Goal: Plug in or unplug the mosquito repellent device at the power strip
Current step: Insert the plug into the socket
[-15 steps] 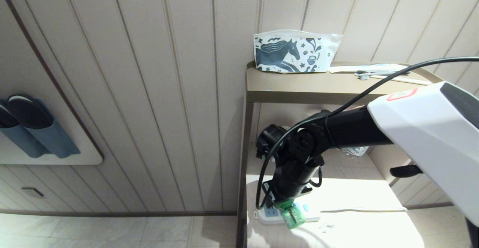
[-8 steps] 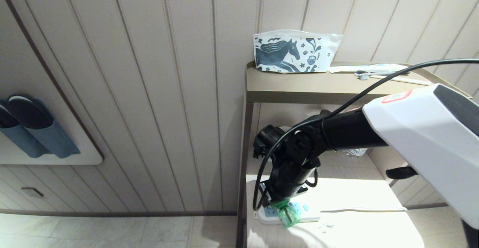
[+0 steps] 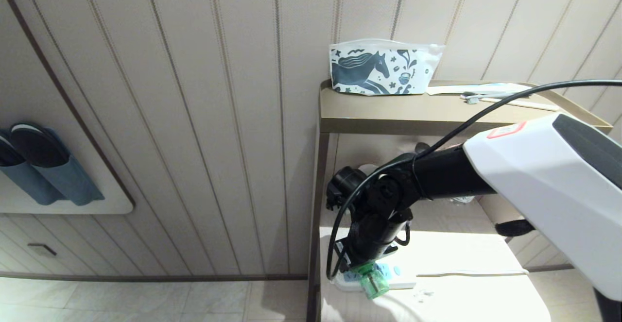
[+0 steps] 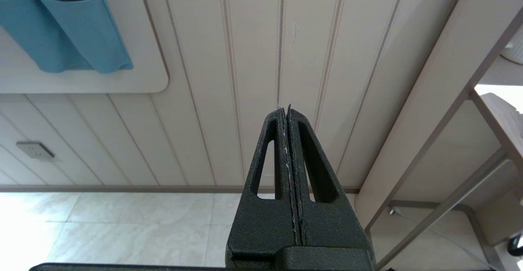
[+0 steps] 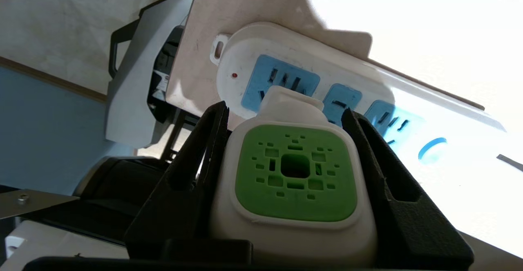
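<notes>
Now my right end effector (image 5: pixel 288 148) pinches the mosquito repellent device (image 5: pixel 295 173) by its sides, held just above the power strip (image 5: pixel 327 95), whose long axis runs from ten to four o'clock; my left end effector (image 4: pixel 288 111), parked, is pressed together

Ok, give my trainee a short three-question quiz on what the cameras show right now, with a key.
1. True or false: the right gripper is clamped on the mosquito repellent device.
2. How many light-blue socket faces show on the power strip in the right wrist view?
3. Multiple choice: the left gripper is
A. holding the white cord
B. shut on nothing, facing the panelled wall
C. resting on the upper shelf

Key:
1. True; its jaws press both sides of the white body.
2. Three.
3. B.
</notes>
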